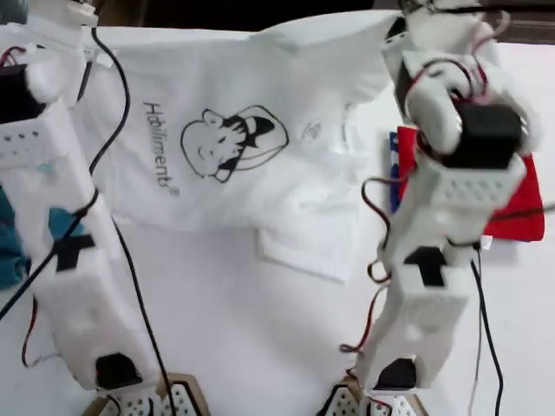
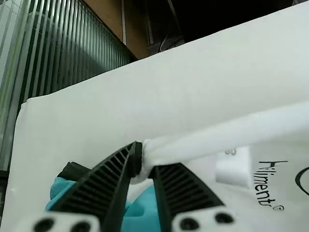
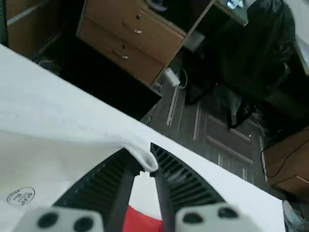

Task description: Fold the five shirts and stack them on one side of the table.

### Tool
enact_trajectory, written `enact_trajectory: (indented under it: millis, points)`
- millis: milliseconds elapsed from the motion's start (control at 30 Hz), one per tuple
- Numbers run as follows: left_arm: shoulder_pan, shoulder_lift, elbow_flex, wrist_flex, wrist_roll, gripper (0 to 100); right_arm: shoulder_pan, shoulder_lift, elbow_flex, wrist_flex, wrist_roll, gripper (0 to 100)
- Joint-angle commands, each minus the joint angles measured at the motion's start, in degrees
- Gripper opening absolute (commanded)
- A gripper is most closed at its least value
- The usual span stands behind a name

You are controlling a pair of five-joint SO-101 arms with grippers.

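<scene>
pinching white printed cotton shirt [image 1: 286, 173] at far edge of table [image 1: 217, 329] with closed left gripper [image 2: 141, 162]. same grip with closed right gripper [image 3: 143, 162].

The table [image 1: 260, 347] has a plain white top. A white shirt [image 1: 234, 139] lies spread across its far half, print side up, with a drawn face and some lettering showing. Near the right edge sits a folded red cloth [image 1: 520, 208], partly hidden under an arm. At the left edge a teal cloth [image 1: 10, 251] lies bunched. The arm bases [image 1: 143, 400] stand at the near edge.
</scene>
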Motion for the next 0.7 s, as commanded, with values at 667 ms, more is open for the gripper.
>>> enact_trajectory:
  millis: [667]
  points:
    - [-0.1, -68.7, 51.1, 0.8, 0.6, 2, -0.2, -64.0, 36.7, 0.3, -0.8, 2.1]
